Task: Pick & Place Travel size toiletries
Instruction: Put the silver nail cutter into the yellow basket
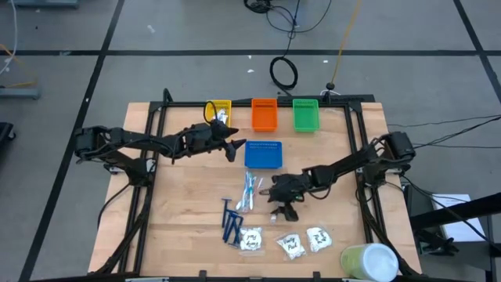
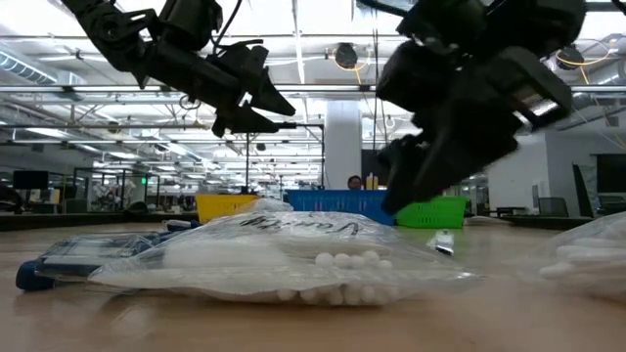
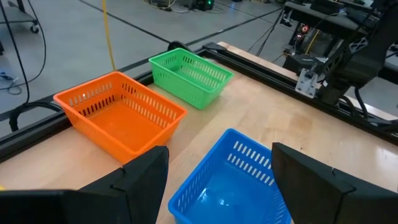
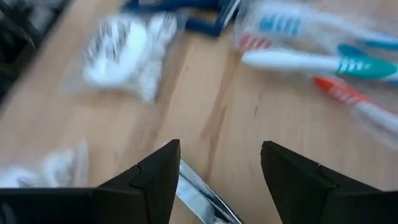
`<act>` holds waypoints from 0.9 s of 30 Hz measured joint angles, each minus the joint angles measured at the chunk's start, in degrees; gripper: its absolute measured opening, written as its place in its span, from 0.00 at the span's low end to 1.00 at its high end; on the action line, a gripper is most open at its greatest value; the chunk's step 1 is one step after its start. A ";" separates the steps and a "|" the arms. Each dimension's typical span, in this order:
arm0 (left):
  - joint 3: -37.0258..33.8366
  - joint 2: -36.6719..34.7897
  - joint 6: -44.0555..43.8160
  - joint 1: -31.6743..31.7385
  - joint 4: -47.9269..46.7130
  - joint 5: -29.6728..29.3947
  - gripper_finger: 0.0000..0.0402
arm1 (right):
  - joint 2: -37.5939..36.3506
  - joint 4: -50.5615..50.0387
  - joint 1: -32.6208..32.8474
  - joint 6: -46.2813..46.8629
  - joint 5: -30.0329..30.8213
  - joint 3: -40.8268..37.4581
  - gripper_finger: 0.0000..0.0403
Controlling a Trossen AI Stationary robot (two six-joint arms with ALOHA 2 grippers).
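Both tools appear in the high view: the right tool (image 1: 285,205) hangs over the middle of the wooden worktop (image 1: 180,227) with its fingers parted, at about four o'clock from the blue tray (image 1: 263,154), while the left tool (image 1: 232,146) waits at that tray's nine o'clock, fingers spread wide and empty. Behind the blue tray, at its twelve o'clock, stand the yellow tray (image 1: 219,110), the orange tray (image 1: 264,114) and the green tray (image 1: 305,114) in a row. The toiletries lie near the worktop's front: toothbrushes (image 1: 248,192) at the right tool's nine o'clock, dark blue razors (image 1: 231,223) beside them, and three white sachets (image 1: 291,245) at its six o'clock. A pale green-and-white cylinder (image 1: 368,262) sits at five o'clock, by the corner. In the low view, a clear packet of white items (image 2: 284,256) fills the foreground, with both arms raised above it. The left wrist view shows the left tool's fingers (image 3: 134,183) apart above the blue tray, holding nothing. The right wrist view shows the right tool's fingers (image 4: 152,180) parted just over bare wood, a slim silvery packet (image 4: 202,199) lying between them; whether it is touched cannot be told.
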 joint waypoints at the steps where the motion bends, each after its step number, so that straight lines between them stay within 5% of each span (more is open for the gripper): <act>1: 0.00 0.00 0.00 0.01 -0.17 0.00 0.68 | 0.00 -0.70 0.60 -1.45 1.12 -0.02 0.53; 8: 0.00 0.00 -0.01 -0.04 -0.80 0.00 0.67 | 1.14 -3.95 4.74 -9.02 5.84 -0.11 0.53; 21: 0.00 0.00 -0.04 -0.04 -0.96 -0.01 0.67 | 0.85 -13.99 6.77 -7.76 10.64 0.08 0.52; 27: 0.00 0.00 -0.04 -0.04 -1.23 0.00 0.67 | 0.79 -16.43 6.75 -7.71 11.58 0.18 0.38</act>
